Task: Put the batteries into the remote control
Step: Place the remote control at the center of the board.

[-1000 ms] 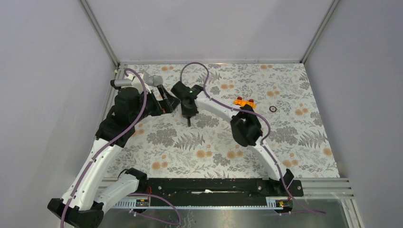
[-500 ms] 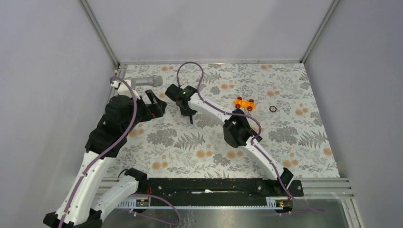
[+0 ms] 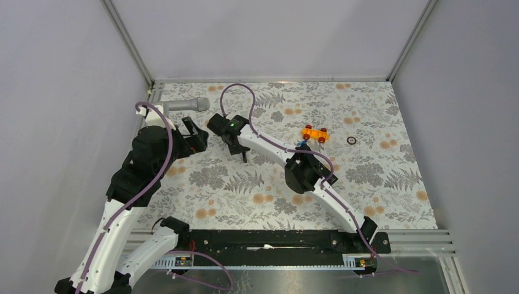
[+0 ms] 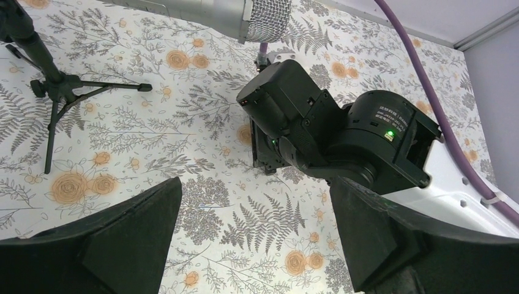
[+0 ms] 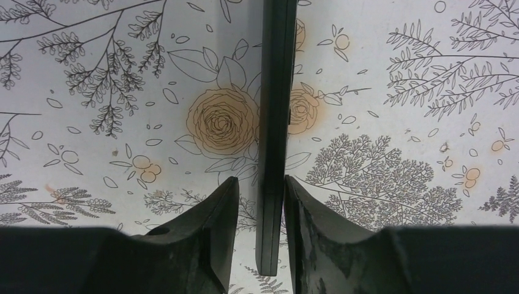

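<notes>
Left claw (image 4: 254,208) spread wide, empty, above floral table (image 4: 153,122), right claw (image 5: 260,196) slightly parted astride edge-on remote control (image 5: 278,92)

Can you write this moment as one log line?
left gripper: open, empty | right gripper: open, fingers either side of remote control, gap on one side

The surface (image 3: 392,184) bears a pale print of grey ferns and orange roses. A grey microphone (image 3: 183,105) lies at its far left corner, with a small black tripod (image 4: 52,86) near it. An orange toy (image 3: 314,133) with red knobs sits right of centre, a dark ring (image 3: 351,140) near its right. The remote (image 5: 275,92) stands on edge over a rose; whether it touches is unclear.
</notes>
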You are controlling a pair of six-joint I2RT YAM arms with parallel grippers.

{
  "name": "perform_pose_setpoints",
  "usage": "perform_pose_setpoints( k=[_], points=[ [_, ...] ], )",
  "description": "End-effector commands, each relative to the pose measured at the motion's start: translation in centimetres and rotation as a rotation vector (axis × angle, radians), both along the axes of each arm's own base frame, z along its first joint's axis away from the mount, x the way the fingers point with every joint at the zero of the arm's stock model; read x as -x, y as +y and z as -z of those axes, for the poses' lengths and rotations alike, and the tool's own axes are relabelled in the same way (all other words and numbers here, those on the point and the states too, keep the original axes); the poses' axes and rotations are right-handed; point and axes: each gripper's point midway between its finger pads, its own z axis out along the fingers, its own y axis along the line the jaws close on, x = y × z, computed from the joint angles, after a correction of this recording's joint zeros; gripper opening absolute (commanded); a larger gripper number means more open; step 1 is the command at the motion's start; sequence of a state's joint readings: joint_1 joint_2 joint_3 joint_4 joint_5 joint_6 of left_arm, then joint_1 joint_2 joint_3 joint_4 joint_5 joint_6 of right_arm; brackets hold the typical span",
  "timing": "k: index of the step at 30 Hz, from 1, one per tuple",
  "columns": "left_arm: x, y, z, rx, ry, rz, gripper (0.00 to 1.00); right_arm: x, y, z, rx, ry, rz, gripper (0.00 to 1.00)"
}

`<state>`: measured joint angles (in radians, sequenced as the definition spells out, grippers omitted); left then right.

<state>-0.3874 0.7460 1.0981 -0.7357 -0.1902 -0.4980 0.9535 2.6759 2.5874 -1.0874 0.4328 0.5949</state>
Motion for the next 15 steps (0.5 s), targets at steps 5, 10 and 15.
perform_pose_setpoints(
  k=[5, 10, 15],
  points=[
    [-0.4, 0.8, -2.4, 0.003, -0.065, -0.041, 0.99, 0.3, 3.0, -6.2, -0.196, -0.022, -0.041, 0.51],
    [-0.5, 0.8, -2.4, 0.005, -0.064, -0.046, 0.99, 0.4, 4.0, -8.5, -0.268, -0.033, -0.061, 0.52],
    [-0.7, 0.5, -2.6, 0.008, -0.064, -0.037, 0.99, 0.7, 3.7, -10.3, -0.286, -0.037, -0.078, 0.56]
  ],
)
